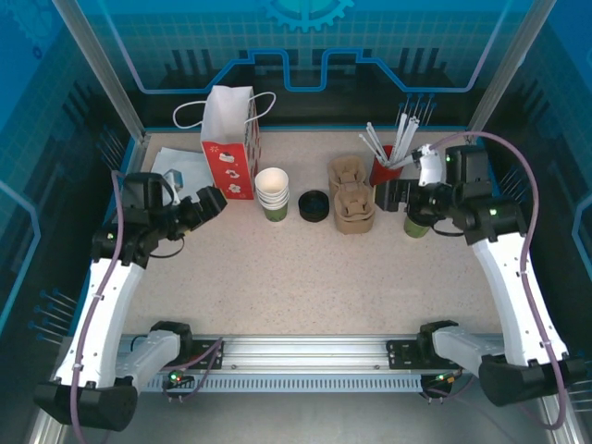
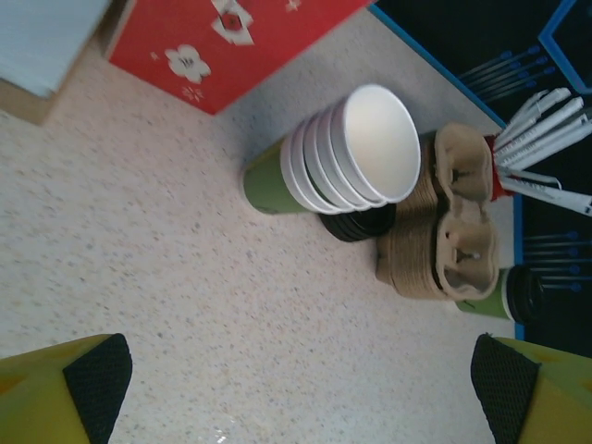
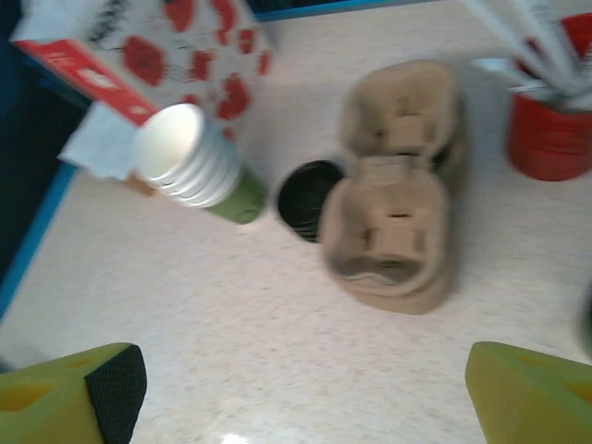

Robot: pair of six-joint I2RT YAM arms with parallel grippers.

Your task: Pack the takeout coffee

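Dark green, black-lidded paper takeout coffee cup (image 1: 416, 226) stands upright just right of the brown pulp carrier stack (image 1: 352, 196), close beside the wide-open right end effector (image 3: 319, 396), well apart from the equally wide left end effector (image 2: 301, 381).

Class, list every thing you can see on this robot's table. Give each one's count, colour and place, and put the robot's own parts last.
gift bag: one, white and red with flowers, back left of the table
paper sheets: one pile, white, left of the bag
paper cups: one nested stack, green with white rims, right of the bag
lids: one small stack, black, between the cups and carriers
cup carriers: one stack, brown cardboard, centre back
red cup: one, holding white straws, back right
takeout coffee: one, green with a black lid, right of the carriers
left gripper: open, left side
right gripper: open, back right by the coffee
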